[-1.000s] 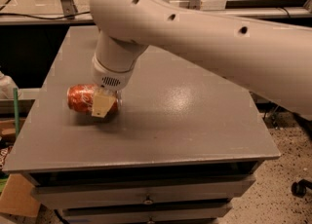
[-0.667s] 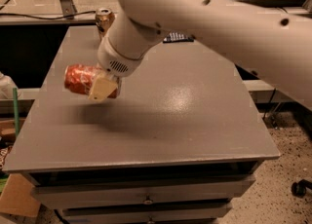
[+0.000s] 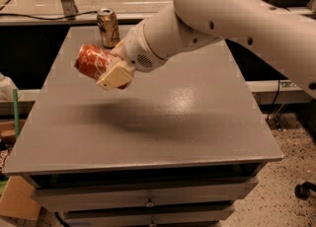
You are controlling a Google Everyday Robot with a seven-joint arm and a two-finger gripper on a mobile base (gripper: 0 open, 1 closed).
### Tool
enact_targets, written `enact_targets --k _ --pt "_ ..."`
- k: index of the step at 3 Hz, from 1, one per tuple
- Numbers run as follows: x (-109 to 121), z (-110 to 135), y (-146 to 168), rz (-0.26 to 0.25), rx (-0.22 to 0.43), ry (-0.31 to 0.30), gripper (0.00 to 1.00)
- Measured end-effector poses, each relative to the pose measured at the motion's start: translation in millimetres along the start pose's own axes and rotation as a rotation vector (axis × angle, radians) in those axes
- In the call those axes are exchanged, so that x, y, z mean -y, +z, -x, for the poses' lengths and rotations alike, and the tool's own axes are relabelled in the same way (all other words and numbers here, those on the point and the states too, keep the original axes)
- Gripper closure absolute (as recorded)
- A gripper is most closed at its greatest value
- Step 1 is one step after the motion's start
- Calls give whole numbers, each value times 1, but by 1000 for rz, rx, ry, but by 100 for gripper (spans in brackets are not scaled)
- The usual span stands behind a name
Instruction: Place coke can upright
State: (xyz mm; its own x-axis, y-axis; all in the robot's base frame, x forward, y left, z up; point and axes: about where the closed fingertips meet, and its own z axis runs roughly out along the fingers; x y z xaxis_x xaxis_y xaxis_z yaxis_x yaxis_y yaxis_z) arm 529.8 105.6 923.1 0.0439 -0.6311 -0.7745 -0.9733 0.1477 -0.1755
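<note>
The red coke can (image 3: 90, 61) with white script is held in my gripper (image 3: 109, 69), lifted well above the grey table (image 3: 163, 122). The can is tilted, its top pointing up and to the left. One tan finger pad (image 3: 115, 77) lies across the can's near side; the other side is hidden behind the can. My white arm reaches in from the upper right.
A gold-tan can (image 3: 108, 27) stands upright at the table's back left, just behind the held can. The table has drawers under its front edge. A cardboard box (image 3: 17, 199) sits on the floor at lower left. A castor wheel (image 3: 302, 190) stands at lower right.
My gripper has lifted the coke can off the table and raised it up, tilting it from lying on its side toward upright. The arm has swung higher.
</note>
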Motion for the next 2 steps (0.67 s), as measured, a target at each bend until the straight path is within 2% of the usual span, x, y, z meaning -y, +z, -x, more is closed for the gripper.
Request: enact_targets --k 1,2 --pt "-1 0 0 2 -2 3 100" --pt "-1 -1 -2 6 49 31 100"
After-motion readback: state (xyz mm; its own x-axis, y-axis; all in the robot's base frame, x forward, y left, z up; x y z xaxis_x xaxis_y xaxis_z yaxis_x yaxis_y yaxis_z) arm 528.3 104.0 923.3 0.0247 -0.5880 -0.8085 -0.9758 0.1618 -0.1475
